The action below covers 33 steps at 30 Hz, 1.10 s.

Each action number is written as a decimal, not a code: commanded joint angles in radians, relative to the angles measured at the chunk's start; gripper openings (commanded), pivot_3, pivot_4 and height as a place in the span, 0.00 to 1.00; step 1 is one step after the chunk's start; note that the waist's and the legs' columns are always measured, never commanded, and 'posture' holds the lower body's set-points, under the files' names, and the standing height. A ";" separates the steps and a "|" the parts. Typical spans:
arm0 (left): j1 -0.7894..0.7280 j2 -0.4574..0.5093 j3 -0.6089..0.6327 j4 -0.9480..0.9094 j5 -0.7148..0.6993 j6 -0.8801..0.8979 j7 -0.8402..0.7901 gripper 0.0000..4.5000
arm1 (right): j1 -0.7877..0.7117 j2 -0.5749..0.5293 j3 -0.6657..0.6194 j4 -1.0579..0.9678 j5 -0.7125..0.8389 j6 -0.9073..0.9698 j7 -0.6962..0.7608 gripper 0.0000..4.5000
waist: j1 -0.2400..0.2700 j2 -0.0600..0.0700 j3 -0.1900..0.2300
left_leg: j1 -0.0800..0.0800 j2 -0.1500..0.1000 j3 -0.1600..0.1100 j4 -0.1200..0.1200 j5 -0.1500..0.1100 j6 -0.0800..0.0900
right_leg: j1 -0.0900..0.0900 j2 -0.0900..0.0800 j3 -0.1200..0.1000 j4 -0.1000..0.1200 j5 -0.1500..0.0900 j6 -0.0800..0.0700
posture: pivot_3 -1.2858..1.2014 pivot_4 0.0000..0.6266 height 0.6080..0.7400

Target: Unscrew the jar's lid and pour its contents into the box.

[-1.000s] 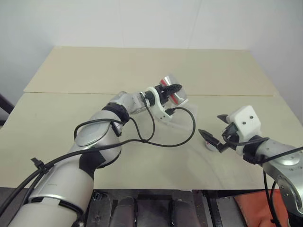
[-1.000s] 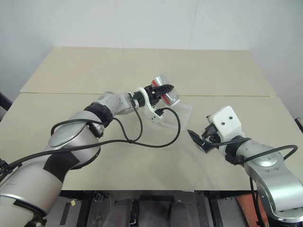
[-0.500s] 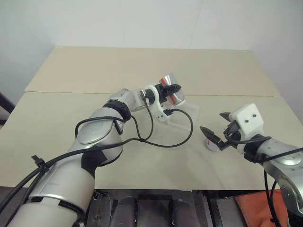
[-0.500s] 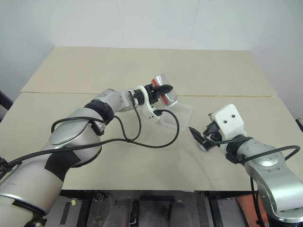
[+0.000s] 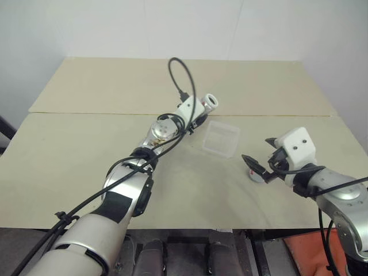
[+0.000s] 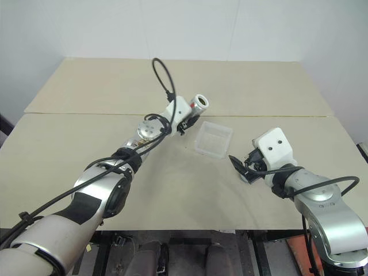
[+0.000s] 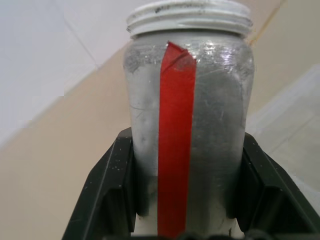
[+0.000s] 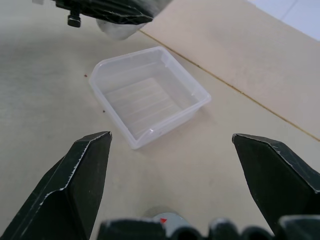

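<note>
My left gripper point(image 7: 187, 200) is clenched on the jar point(image 5: 210, 102), lid off, its threaded mouth bare. I hold the jar raised off the tabletop point(image 5: 86, 149), above the seam that crosses the tabletop from its left edge to its right, with the long axis standing close to upright and the open mouth facing up. The box point(image 5: 221, 138), clear and apparently empty, sits just nearer the near edge than the jar, slightly toward the right edge. The coming pour therefore turns on one relation: the jar's mouth lies just beyond the box's far rim, not yet over its floor, so I judge a short draw toward the near edge and a downward tip of the mouth are still needed. The contents cannot be made out inside the jar.

My right gripper point(image 5: 260, 167) stands released, jaws wide, near the right edge; the lid point(image 5: 256, 175), red mark up, rests on the tabletop just beneath its fingertips. The left arm alone is placed to pour. A black cable point(image 5: 181, 75) loops above my left wrist, clear of the box; nothing lies between jar and box.
</note>
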 commanded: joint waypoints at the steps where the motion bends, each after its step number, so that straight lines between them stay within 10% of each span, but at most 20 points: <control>1: 0.006 0.013 -0.024 -0.057 0.022 -0.040 0.005 0.46 | -0.020 -0.005 -0.001 -0.008 -0.017 -0.042 0.002 0.99 | 0.001 0.000 0.000 | 0.000 0.000 0.000 0.000 0.000 0.000 | 0.000 0.000 0.000 0.000 0.000 0.000 | 0.52 0.24 1.00; 19: -0.263 0.076 -0.983 0.001 1.053 -0.061 1.029 0.46 | -0.005 0.001 0.006 -0.015 -0.044 -0.054 -0.005 0.99 | 0.015 0.000 0.000 | -0.001 -0.001 0.000 0.000 -0.001 0.001 | 0.000 0.000 0.000 -0.002 0.001 0.001 | 0.52 0.24 1.00; 33: -0.281 0.052 -1.021 0.041 1.071 -0.006 1.037 0.46 | 0.021 0.008 -0.011 -0.045 -0.042 -0.037 -0.012 0.99 | 0.012 0.000 0.000 | -0.002 -0.001 0.000 0.000 -0.001 0.001 | -0.001 0.000 0.000 -0.001 0.001 0.001 | 0.52 0.24 1.00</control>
